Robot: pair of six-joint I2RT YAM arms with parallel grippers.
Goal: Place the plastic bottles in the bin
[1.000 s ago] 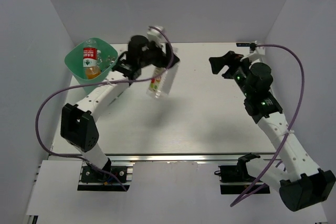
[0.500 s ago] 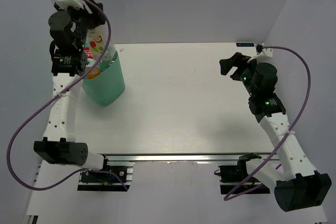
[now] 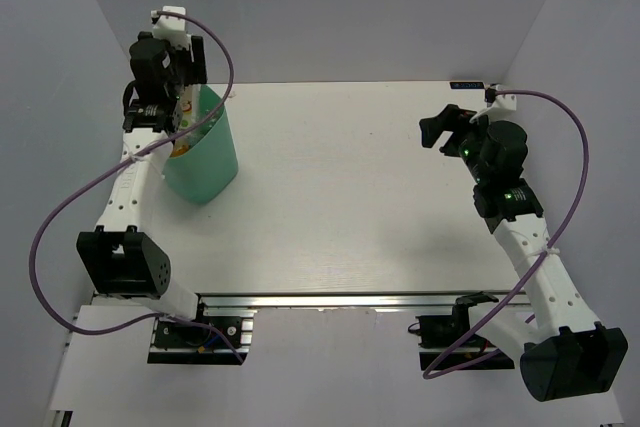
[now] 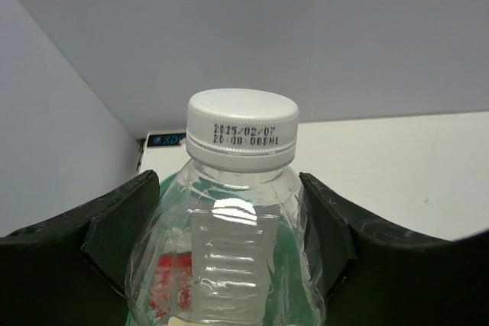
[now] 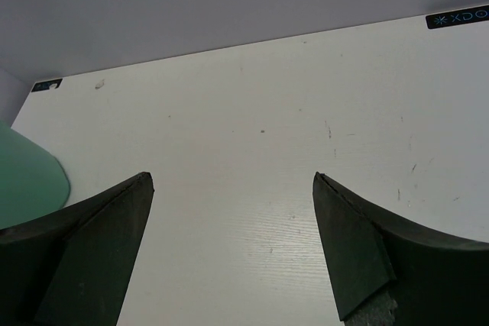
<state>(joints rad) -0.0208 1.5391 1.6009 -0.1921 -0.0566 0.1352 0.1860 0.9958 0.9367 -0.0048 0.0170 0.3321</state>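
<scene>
Three cameras on one table [image 3: 350, 207]
The top one looks down from high above the near edge. The left wrist one sits right against a bottle [image 4: 242, 211]. The right wrist one looks low across the table. All three catch the green bin [image 3: 205, 162].

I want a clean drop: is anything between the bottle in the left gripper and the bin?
Nothing visible does. The bottle in the left gripper is at the bin's open mouth; another bottle lies inside.
</scene>
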